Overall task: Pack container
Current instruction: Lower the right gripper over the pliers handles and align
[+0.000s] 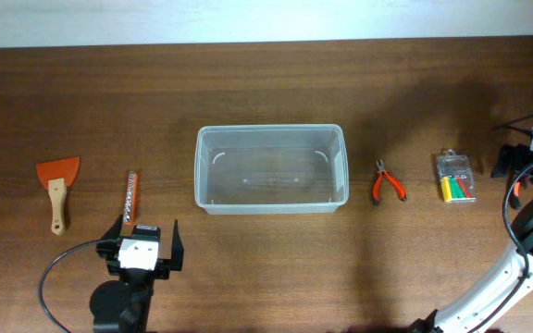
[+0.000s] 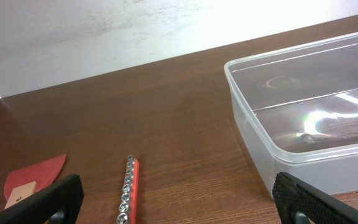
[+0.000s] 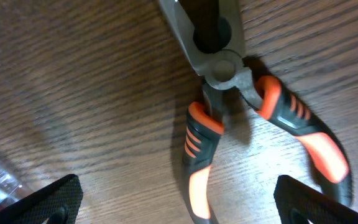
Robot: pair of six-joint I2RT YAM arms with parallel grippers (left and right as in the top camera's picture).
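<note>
The container (image 1: 271,205) is a large clear plastic tub, empty, at the table's middle. Its left end shows in the left wrist view (image 2: 247,106). My left gripper (image 1: 146,242) is open and empty, near the front edge, left of the tub. In the left wrist view, its fingers (image 2: 179,205) straddle the near end of a red socket rail (image 2: 128,193). My right gripper (image 1: 518,174) is at the far right edge. In the right wrist view it (image 3: 182,208) is open, low over orange-and-black pliers (image 3: 197,155) lying on the table, with one handle between the fingers.
An orange scraper with a wooden handle (image 1: 57,185) lies far left, beside the socket rail (image 1: 130,196). Small red pliers (image 1: 387,182) lie right of the tub. A small clear case with yellow, green and red pieces (image 1: 455,177) lies further right.
</note>
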